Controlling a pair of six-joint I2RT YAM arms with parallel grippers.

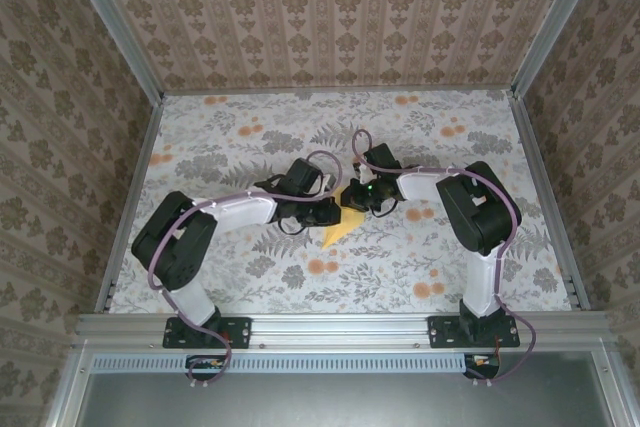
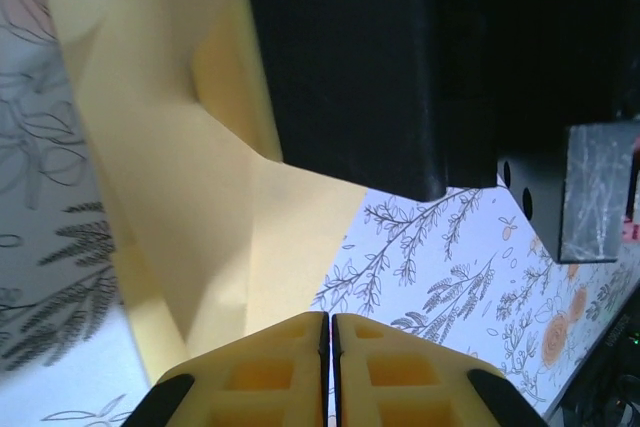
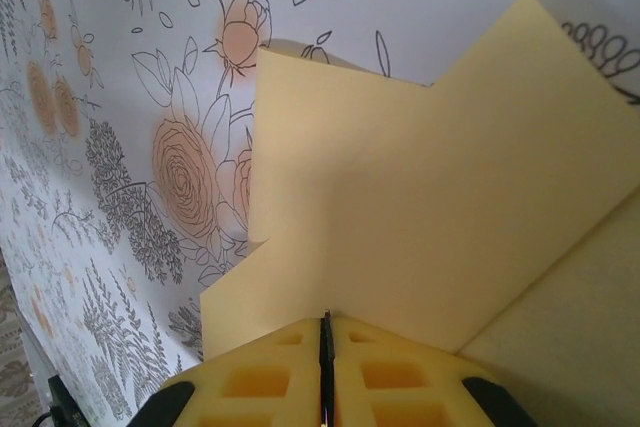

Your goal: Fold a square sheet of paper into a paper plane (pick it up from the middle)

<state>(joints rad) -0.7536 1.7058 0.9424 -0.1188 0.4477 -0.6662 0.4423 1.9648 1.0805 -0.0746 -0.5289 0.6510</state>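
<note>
The paper (image 1: 337, 231) lies at the middle of the bench (image 1: 250, 137). The left hand (image 1: 325, 213) is over its left part, the right hand (image 1: 360, 197) over its far right part, close beside each other.

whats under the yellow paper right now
The floral tablecloth shows beside and below the folded paper. The patch directly beneath the paper is covered, so nothing there can be checked.

The paper (image 3: 420, 197) looks matt and smooth.
</note>
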